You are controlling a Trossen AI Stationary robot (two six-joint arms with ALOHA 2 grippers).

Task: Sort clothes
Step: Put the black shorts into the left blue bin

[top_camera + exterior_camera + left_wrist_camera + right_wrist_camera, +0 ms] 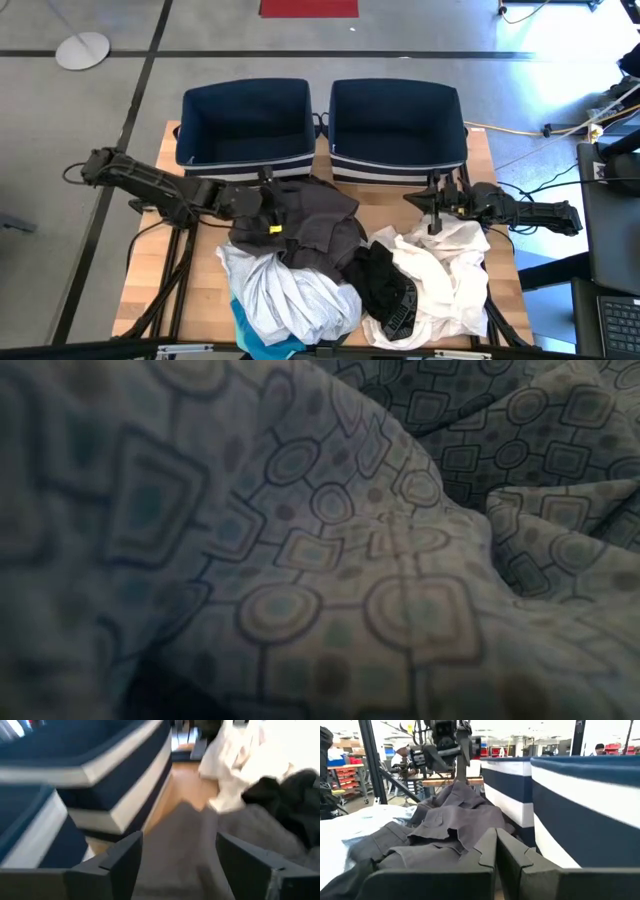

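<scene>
A heap of clothes lies on the table's near half: a dark grey garment (310,215), a pale patterned one (285,295), a black one (385,285), a white one (450,270) and a teal one (250,335). My left gripper (268,205) is over the grey garment's left part, with grey cloth (177,850) beyond its fingers. My right gripper (425,203) is shut and empty, near the right bin's front wall, at the white garment's far edge. The low view is filled by the patterned cloth (320,560). My left gripper is opening and holds nothing; the dark grey garment (175,870) is beyond its two fingers, which stand well apart. In the right wrist view the cloth rises in a peak (457,785) below the gripper. The garment (450,825) lies slack on the heap.
Two navy bins with white stripes stand side by side at the table's far edge, the left one (245,160) and the right one (395,165), both open on top. Bare wood shows at the table's left (160,270). People (400,750) show in the room beyond.
</scene>
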